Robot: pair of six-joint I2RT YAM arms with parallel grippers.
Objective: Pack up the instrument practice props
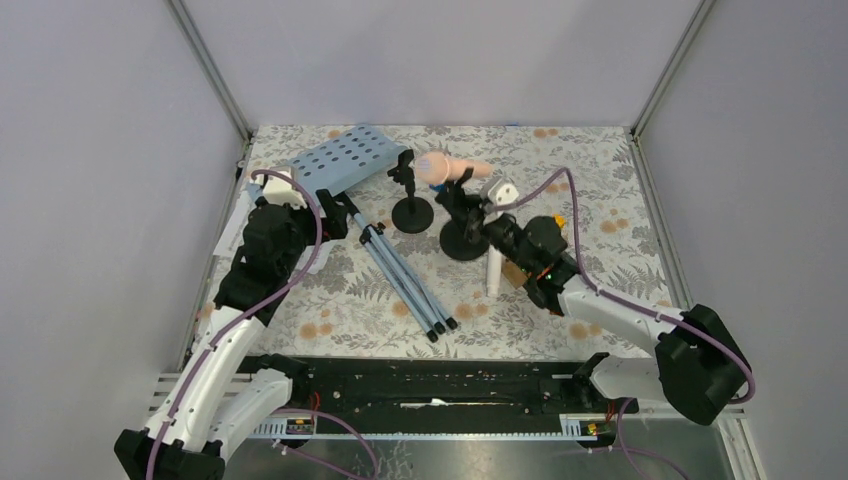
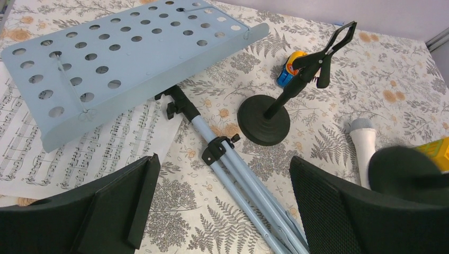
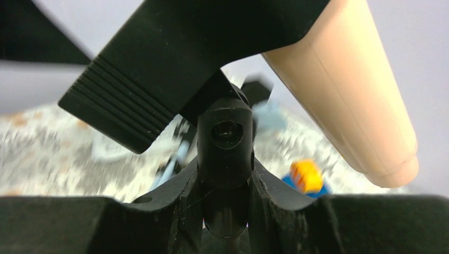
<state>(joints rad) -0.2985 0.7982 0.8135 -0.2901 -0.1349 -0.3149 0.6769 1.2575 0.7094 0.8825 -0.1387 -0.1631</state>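
Note:
The light-blue perforated music rack (image 1: pixel 350 158) (image 2: pixel 132 58) lies flat at the back left, its folded tripod legs (image 1: pixel 405 280) (image 2: pixel 249 185) stretching toward the front. White sheet-music pages (image 2: pixel 100 153) lie under it. My left gripper (image 1: pixel 335 215) (image 2: pixel 222 211) hangs open over the legs, which run between its fingers (image 2: pixel 127 201) without touching them. One black mic holder (image 1: pixel 412 212) (image 2: pixel 263 121) stands with an empty clip. My right gripper (image 1: pixel 472 215) (image 3: pixel 225 185) is shut on the stem of the second holder (image 1: pixel 463 243) (image 3: pixel 225 143), whose clip carries the pink microphone (image 1: pixel 455 168) (image 3: pixel 349 90). The white microphone (image 1: pixel 493 272) (image 2: pixel 364 151) lies beside it.
A blue and yellow toy block (image 2: pixel 290 66) (image 3: pixel 306 180) sits behind the holders, and another yellow piece (image 2: pixel 437 151) shows at the right. Grey walls close in the floral tabletop (image 1: pixel 600 200) at back and sides; a black rail (image 1: pixel 430 385) runs along the front.

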